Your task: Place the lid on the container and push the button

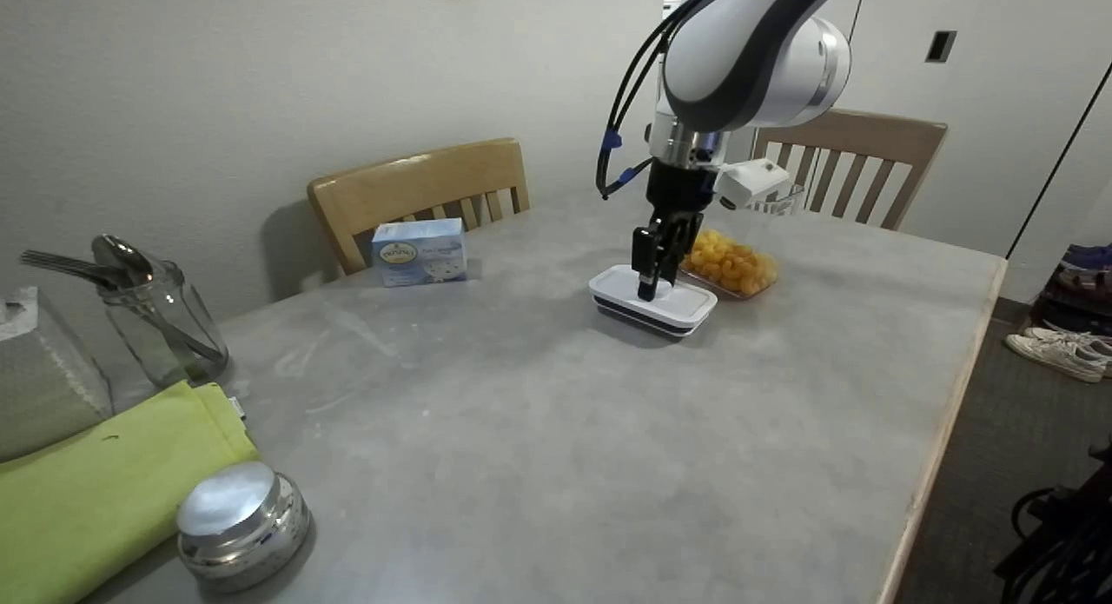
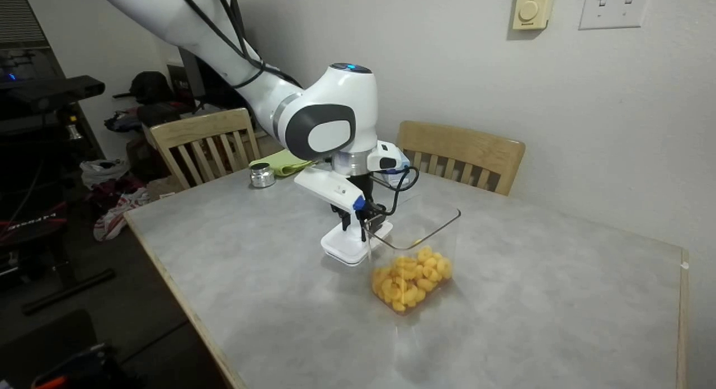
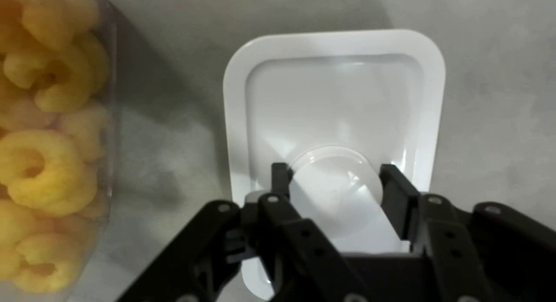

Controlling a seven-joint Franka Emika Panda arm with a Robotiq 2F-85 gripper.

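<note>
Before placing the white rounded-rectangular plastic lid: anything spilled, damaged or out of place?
No spill or damage stands out: the clear rectangular plastic container stands upright, its orange-yellow pieces inside. The only oddity is pale streaks on the grey table near the clear glass jar, perhaps smears or reflections; I can't tell.

In an exterior view, the container [image 2: 444, 239] stands on the worktop [image 2: 548, 299], right of and before the lid [image 2: 342, 245], whose button [image 3: 335, 187] sits between my jaws; the cloth [image 2: 288, 163] lies well behind them.
</note>
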